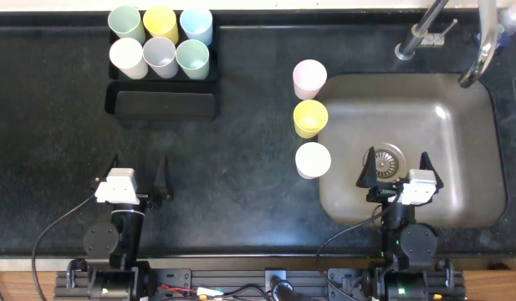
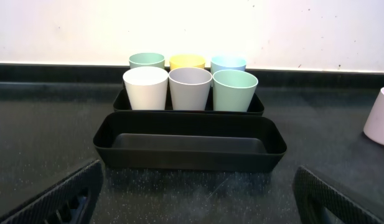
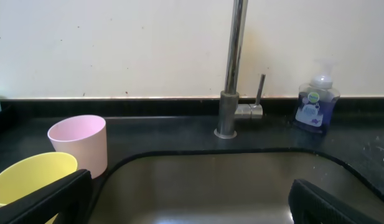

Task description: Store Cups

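Left gripper (image 1: 140,174) hangs over the near-left part of the worktop (image 1: 258,201), fingers spread wide apart and gripping nothing. It faces the long side of the front tray (image 1: 161,104). That tray lies well apart from it, floor bare, with a band of open worktop running between the fingertips and the tray's near wall. Right behind it, wall against wall, sits the back tray (image 1: 214,77), tight to the worktop's far edge. In it are the stored cups (image 1: 160,56), six of them upright in two rows of three, packed rim to rim. Over to the middle, three loose cups stand in a line along the left rim of the sink (image 1: 458,109). The pink cup (image 1: 309,78) is farthest back, the yellow cup (image 1: 310,118) just beside it, and the white cup (image 1: 313,160) is nearest. All three are upright with mouths open and narrow gaps between them. A broad stretch of open worktop separates this line from both trays. Right gripper (image 1: 397,167) sits over the near-left part of the sink basin by the drain (image 1: 390,159), its fingers parted too and holding nothing. The white cup is near, just off its left finger. The faucet (image 1: 425,29) rises at the sink's far rim, and a soap bottle (image 3: 316,102) stands beside it at the back wall.
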Robot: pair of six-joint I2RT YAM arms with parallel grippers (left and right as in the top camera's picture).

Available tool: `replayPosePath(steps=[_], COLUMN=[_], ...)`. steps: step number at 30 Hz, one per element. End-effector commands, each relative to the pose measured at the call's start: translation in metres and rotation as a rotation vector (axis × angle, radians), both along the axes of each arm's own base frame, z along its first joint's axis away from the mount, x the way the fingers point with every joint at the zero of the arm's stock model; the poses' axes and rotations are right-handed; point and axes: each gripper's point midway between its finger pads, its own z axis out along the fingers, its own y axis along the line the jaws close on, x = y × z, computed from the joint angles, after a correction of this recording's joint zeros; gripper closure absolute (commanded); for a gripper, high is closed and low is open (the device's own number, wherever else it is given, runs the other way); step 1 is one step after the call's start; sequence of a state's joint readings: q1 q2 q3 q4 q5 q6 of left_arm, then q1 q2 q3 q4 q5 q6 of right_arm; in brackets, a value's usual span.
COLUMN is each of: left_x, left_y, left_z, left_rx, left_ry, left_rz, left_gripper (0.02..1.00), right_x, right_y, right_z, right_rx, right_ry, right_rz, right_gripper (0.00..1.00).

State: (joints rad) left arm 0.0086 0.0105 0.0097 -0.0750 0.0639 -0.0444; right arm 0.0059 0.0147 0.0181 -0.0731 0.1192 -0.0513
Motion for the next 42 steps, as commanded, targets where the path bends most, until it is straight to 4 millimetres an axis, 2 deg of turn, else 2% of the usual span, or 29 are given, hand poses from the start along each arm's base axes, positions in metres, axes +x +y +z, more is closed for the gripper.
replayPosePath(steps=[1,25,29,32,34,36,39,42], left_x=[0.0,0.0,-0.001,-0.002,0.006,0.024,0.08,0.138], left_y=[0.0,0.0,-0.01,-0.028,-0.037,-0.048,-0.063,-0.086], left_z=[0.0,0.0,0.005,0.032,0.062,0.099,0.15,0.185], left_rx=[0.018,0.018,-0.033,-0.167,-0.263,-0.364,-0.448,-0.445], left_ry=[-0.005,-0.005,-0.005,0.023,0.065,0.14,0.353,0.549], left_rz=[-0.001,-0.002,-0.06,-0.153,-0.199,-0.249,-0.291,-0.314], left_gripper=[0.02,0.02,0.02,0.02,0.02,0.02,0.02,0.023], right_x=[0.0,0.0,0.0,0.0,0.0,0.0,0.0,0.0], right_y=[-0.002,-0.002,-0.002,-0.002,-0.002,-0.002,-0.002,-0.002], right_z=[-0.003,-0.003,-0.003,-0.003,-0.003,-0.003,-0.003,-0.003], right_rx=[0.011,0.011,0.011,0.011,0.011,0.011,0.011,0.011], right_ry=[-0.003,-0.003,-0.003,-0.003,-0.003,-0.003,-0.003,-0.003], right_rz=[-0.009,-0.009,-0.009,-0.009,-0.009,-0.009,-0.009,-0.009], right_gripper=[0.005,0.005,0.003,0.003,0.005,0.003,0.005,0.003])
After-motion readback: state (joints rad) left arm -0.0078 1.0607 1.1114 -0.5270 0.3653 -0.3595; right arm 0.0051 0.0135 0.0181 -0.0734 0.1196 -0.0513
